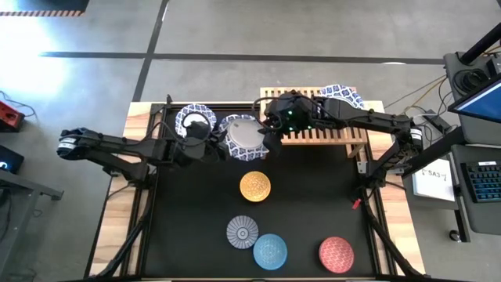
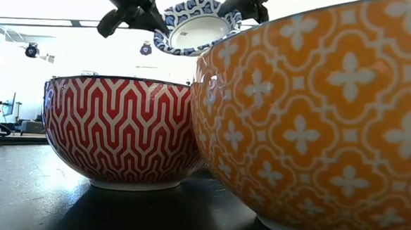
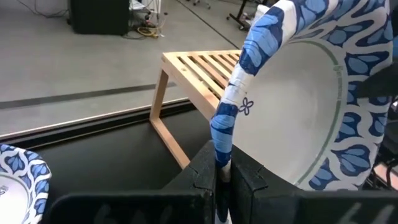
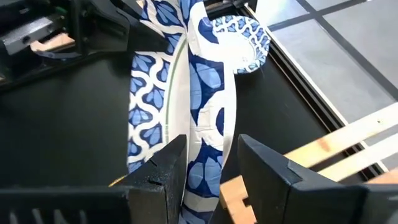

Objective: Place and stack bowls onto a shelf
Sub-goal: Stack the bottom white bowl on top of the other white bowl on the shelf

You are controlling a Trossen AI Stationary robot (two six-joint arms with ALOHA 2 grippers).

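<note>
A white bowl with a blue-patterned rim (image 1: 243,131) hangs tilted in the air between my two grippers, near the wooden slat shelf's (image 1: 317,129) left end. My left gripper (image 3: 224,168) is shut on its rim. My right gripper (image 4: 212,146) is open, with one finger on either side of the opposite rim. A second blue-rimmed bowl (image 1: 194,119) sits on the black mat at the far left. Another (image 1: 342,95) rests on the shelf's far right end. The mustard (image 1: 255,186), grey-blue (image 1: 243,231), light blue (image 1: 270,251) and red (image 1: 337,253) bowls stand on the mat nearer me. My left gripper pinches the bowl's rim (image 3: 222,134) on its left side, one finger inside the bowl and one outside, coming level from the table's left. The bowl is lifted clear of the mat and tilted. My right gripper straddles the right rim (image 4: 202,158); whether a finger touches it, I cannot tell.
The low view is filled by the red bowl (image 2: 124,128) and the mustard bowl (image 2: 318,121) close to the camera, with the lifted bowl (image 2: 196,26) above them. The shelf's slats (image 3: 202,65) lie bare at its left end. A keyboard and papers sit beyond the table's right edge.
</note>
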